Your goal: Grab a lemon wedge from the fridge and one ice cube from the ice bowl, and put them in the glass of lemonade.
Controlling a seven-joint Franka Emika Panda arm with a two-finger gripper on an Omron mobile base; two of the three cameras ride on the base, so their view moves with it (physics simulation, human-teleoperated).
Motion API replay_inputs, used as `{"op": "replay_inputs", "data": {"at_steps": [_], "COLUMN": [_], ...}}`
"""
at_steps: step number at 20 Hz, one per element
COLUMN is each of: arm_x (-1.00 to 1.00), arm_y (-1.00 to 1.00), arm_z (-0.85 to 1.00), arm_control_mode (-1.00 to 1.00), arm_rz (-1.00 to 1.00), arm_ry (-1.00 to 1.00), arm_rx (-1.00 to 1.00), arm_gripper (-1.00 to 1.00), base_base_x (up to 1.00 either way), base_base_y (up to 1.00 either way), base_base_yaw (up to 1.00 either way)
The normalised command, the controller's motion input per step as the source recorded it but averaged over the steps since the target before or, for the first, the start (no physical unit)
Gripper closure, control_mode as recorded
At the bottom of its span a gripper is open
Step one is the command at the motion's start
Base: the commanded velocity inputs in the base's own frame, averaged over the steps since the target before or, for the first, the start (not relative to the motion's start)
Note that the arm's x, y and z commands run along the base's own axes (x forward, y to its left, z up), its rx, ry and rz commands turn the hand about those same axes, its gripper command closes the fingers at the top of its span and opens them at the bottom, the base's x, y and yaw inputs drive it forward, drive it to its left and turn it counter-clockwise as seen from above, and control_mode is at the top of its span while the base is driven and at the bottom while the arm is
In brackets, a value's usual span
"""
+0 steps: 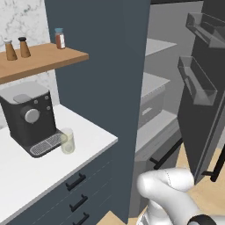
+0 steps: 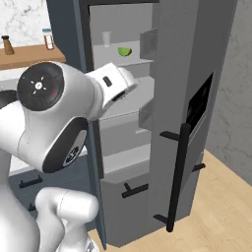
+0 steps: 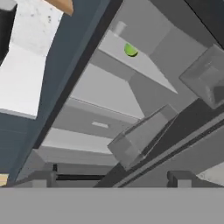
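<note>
Nearest to us in the left base view, the white arm (image 1: 169, 193) rises from the lower right corner. In the right base view the same arm (image 2: 54, 113) bulks large on the left and reaches toward the open fridge (image 2: 197, 98). The gripper itself is hidden from both base cameras; in the hand view two small dark finger tips (image 3: 181, 178) stand well apart at the bottom, so we read the jaws as wide open, with nothing between them.

Just past the arm in the left base view lies the white counter (image 1: 26, 167) over dark blue drawers. On it the glass of lemonade (image 1: 67, 140) stands just beside the drip tray of a black coffee machine (image 1: 30, 116). Neither of the other cameras shows that glass. Above them a wooden shelf (image 1: 44, 59) carries two brown shakers and a small jar.

Farther in, the fridge interior opens up. The left base view gives us its grey shelves and the clear bins on the swung-out door (image 1: 200, 88), but no fruit. The right base view looks deeper: the lemon wedge (image 2: 124, 51), a small yellow-green piece, sits on an upper shelf, near a pale cup (image 2: 106, 38). The hand view confirms it, with the lemon wedge (image 3: 130, 50) on that shelf, well ahead of the fingers.
</note>
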Motion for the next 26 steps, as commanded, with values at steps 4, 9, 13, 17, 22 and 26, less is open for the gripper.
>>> {"op": "replay_inputs", "data": {"at_steps": [4, 9, 13, 17, 22, 26], "arm_x": [0.81, 1.00, 1.00, 0.95, 0.57, 0.06], "arm_y": [1.00, 0.55, 0.28, 0.04, -0.22, -0.52], "arm_z": [-0.03, -0.46, -0.49, -0.24, 0.00, -0.11], "arm_control_mode": [-1.00, -1.00, -1.00, -1.00, -1.00, -1.00], "arm_rz": [-0.32, -0.33, -0.33, -0.39, -0.29, -0.14], "arm_ry": [0.04, 0.02, 0.01, 0.06, 0.16, 0.16], "arm_rx": [-0.36, -0.17, -0.08, -0.11, -0.06, 0.00], "arm_gripper": [-1.00, -1.00, -1.00, -1.00, -1.00, -1.00], "base_base_x": [0.00, 0.00, 0.00, 0.00, 0.00, 0.00], "base_base_y": [0.00, 0.00, 0.00, 0.00, 0.00, 0.00], "base_base_yaw": [0.00, 0.00, 0.00, 0.00, 0.00, 0.00]}}
